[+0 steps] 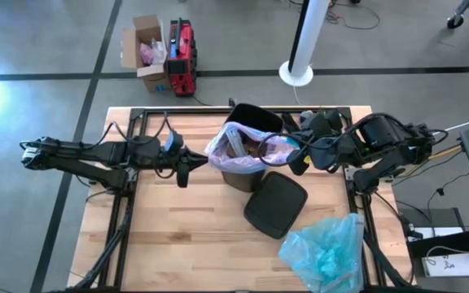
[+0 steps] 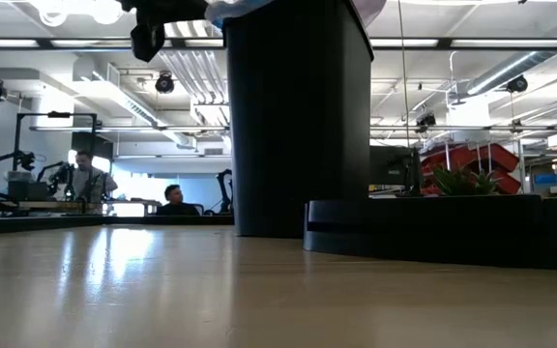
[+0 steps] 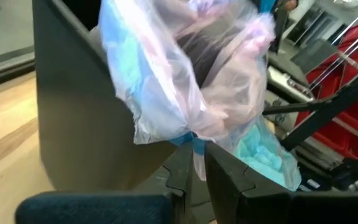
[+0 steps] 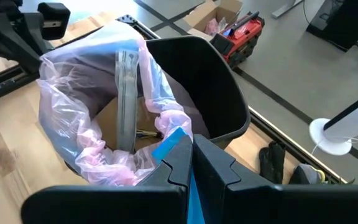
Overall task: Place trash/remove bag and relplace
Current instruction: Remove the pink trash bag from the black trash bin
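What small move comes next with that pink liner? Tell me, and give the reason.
Probably open the left gripper and shut it again for a fresh hold on the bag. The left gripper is shut on its edge at one side and the right gripper on its blue tie at the other, while the trash sits inside it and the bag's body remains in the bin.

This is a robotics lab or workshop in an open industrial hall. The pale butcher-block wooden table (image 1: 194, 236) stands in a black metal frame on a grey concrete floor marked with dark lines (image 1: 218, 75). In the low view, exposed ceiling ducts (image 2: 193, 72) and long strip lights (image 2: 95, 43) run overhead, two people (image 2: 90, 181) sit at distant benches beside other robot arms (image 2: 22, 159), and red storage bins (image 2: 472, 157) fill a rack.
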You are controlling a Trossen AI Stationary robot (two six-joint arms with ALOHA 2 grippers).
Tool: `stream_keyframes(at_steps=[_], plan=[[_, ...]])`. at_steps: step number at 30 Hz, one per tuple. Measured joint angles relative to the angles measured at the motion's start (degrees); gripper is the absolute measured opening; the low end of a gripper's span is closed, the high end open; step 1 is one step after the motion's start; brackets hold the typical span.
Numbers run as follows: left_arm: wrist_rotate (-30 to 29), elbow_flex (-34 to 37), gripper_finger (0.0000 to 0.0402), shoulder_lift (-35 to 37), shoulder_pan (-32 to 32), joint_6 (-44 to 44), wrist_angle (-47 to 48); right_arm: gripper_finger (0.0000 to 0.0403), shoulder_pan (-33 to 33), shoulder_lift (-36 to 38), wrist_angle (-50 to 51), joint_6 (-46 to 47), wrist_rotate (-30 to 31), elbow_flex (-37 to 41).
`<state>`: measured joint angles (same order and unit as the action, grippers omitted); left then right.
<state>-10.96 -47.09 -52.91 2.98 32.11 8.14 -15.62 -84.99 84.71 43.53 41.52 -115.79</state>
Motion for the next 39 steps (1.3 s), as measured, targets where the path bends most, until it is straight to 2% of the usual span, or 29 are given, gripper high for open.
stream_keyframes(at_steps=[11,22,25,29,39], plan=[[1.5,-0.02,0.0027,-3.38,-0.04,1.59,-3.58,0.0002,0.0,0.0,0.05,-0.26,0.0,0.07],[1.05,-0.02,0.0054,-6.55,-0.11,0.34,-8.59,0.0002,0.0,0.0,0.06,-0.53,0.0,0.09],[1.01,-0.02,0.0042,-6.25,-0.11,-2.19,-8.27,0.0002,0.0,0.0,0.12,-0.86,0.02,0.09],[0.53,-0.02,0.0006,-5.47,-0.1,-2.55,-8.19,0.0002,0.0,0.0,0.24,-1.18,0.02,0.09],[-2.2,-0.02,0.0001,1.08,-0.11,-3.37,-1.9,0.0002,0.0,0.02,0.28,-1.59,0.02,0.15]])
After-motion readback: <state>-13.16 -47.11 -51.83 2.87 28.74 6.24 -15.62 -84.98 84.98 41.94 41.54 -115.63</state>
